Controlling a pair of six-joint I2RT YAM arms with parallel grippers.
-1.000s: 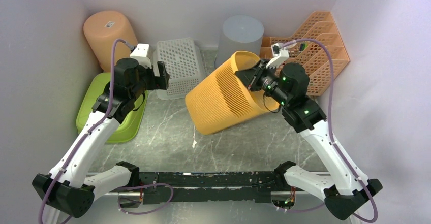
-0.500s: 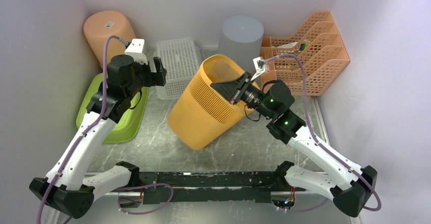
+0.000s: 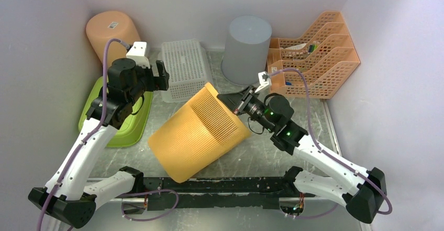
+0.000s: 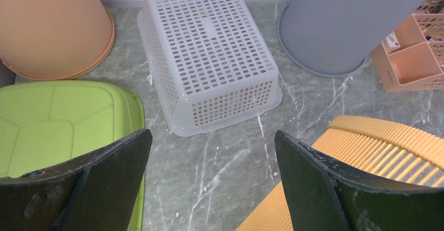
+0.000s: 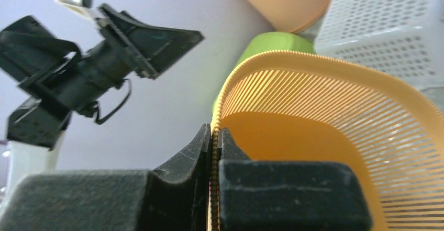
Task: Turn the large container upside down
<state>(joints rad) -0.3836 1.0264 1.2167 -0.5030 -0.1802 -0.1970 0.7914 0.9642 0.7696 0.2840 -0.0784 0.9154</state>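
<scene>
Room: we looked into a booth with pale lilac walls (image 3: 209, 6) on three sides.
Table (image 4: 225, 157): we saw a grey-green top with white veins like marble, and both arms were bolted at its near edge.
Yellow bin (image 3: 196, 134): this was the large ribbed container. It lay tilted across the middle of the table, with its closed base toward the near-left and its open mouth up toward the back-right. We could not tell whether the base end touched the table.
Grey bin (image 3: 246, 47): it stood upside down at the back, just behind the yellow bin's mouth.
Peach bin (image 3: 111, 34): it stood upside down in the back-left corner.
Rack (image 3: 319, 58): we saw an orange lattice file rack with stepped slots at the back-right, beside the grey bin. Small items sat in it, too small for us to name.
Basket (image 3: 184, 68): this was white and perforated, upside down, between the peach bin and the grey bin.
Green tray (image 4: 52, 121): it lay flat by the left wall, in front of the peach bin and partly under the left arm.
Right gripper (image 5: 214, 136): its fingers were clamped tight on the yellow bin's rim, one inside the mouth and one outside.
Left gripper (image 4: 212, 136): its fingers were spread wide and held nothing. It hung above the table near the basket's front corner, apart from the yellow bin.
</scene>
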